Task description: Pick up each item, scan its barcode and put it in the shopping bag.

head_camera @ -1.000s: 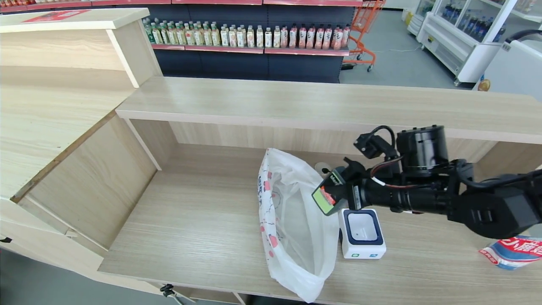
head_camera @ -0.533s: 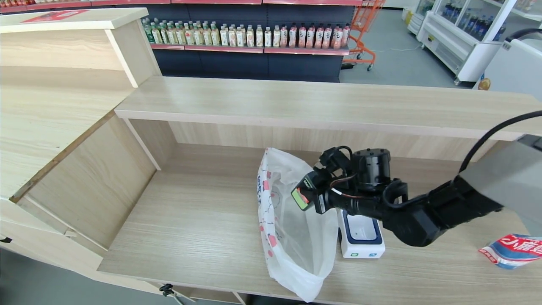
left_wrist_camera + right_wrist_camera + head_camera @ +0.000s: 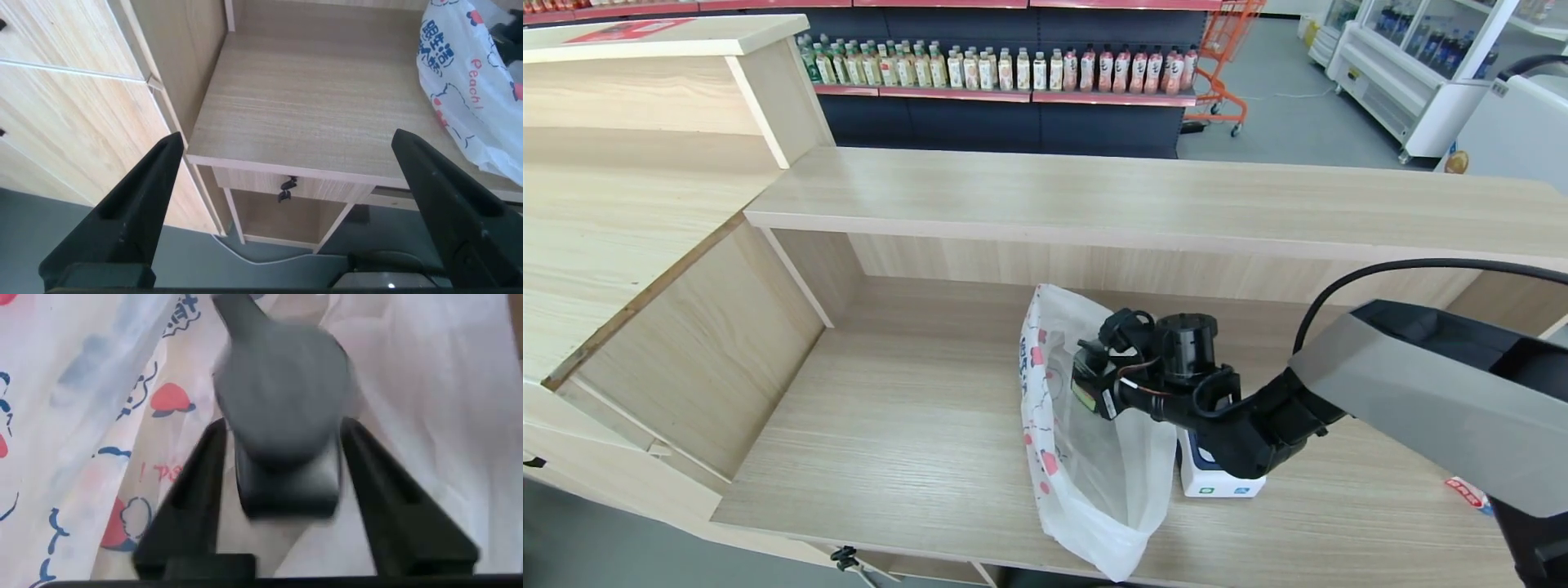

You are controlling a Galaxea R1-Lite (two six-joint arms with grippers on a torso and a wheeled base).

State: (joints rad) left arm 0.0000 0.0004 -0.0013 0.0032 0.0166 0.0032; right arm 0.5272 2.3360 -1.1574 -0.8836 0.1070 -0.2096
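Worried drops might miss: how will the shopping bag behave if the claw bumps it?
Probably floppy: the shopping bag is thin, see-through, crumpled film. Likely light, so a nudge from the right claw could slide it or close its mouth.

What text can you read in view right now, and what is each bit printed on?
"Peach!": in red, on the white plastic shopping bag.
Blue characters beside it on the bag: too small to read.
Dark item just let go by the right tool: its green and red label is too small to read.
White and blue scanner box: two small front icons, unreadable.
Shelf bottles: labels too small to read.
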